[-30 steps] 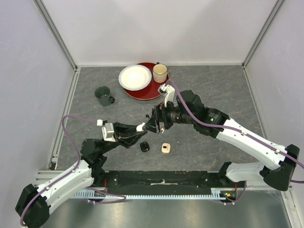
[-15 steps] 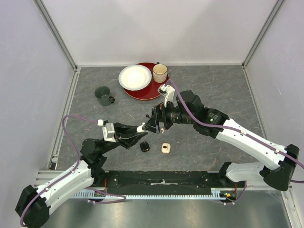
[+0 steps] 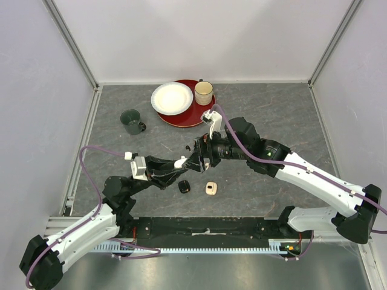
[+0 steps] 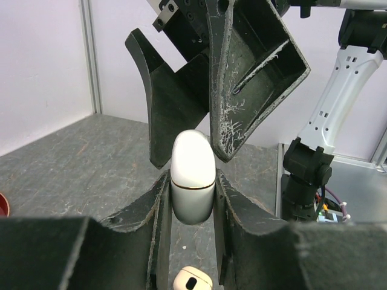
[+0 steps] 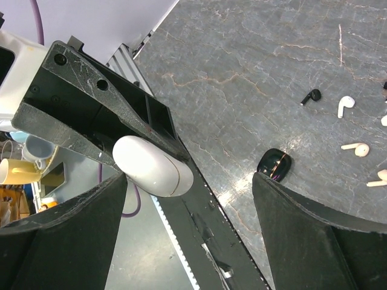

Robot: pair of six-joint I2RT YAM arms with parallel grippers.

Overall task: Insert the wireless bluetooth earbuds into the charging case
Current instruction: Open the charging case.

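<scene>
My left gripper [image 4: 192,181] is shut on a closed white charging case [image 4: 192,178] and holds it upright above the table; the gripper also shows from above [image 3: 175,164]. My right gripper [image 3: 196,156] is open, its two fingers [image 4: 254,72] spread just over the case top without gripping it. In the right wrist view the white case [image 5: 151,166] lies near the left finger. A black case [image 5: 274,164] lies shut on the table. A black earbud [image 5: 311,96], a white earbud [image 5: 345,106] and a pale earbud [image 5: 357,148] lie loose beyond it.
A black case [image 3: 184,187] and a closed beige case [image 3: 211,189] lie near the front rail. A green mug [image 3: 131,121] stands at the left. A red tray [image 3: 188,118] at the back holds a white plate [image 3: 172,98] and a cream cup [image 3: 204,92].
My right gripper has shifted slightly toward the white case in the left gripper. The left arm has hardly moved.
</scene>
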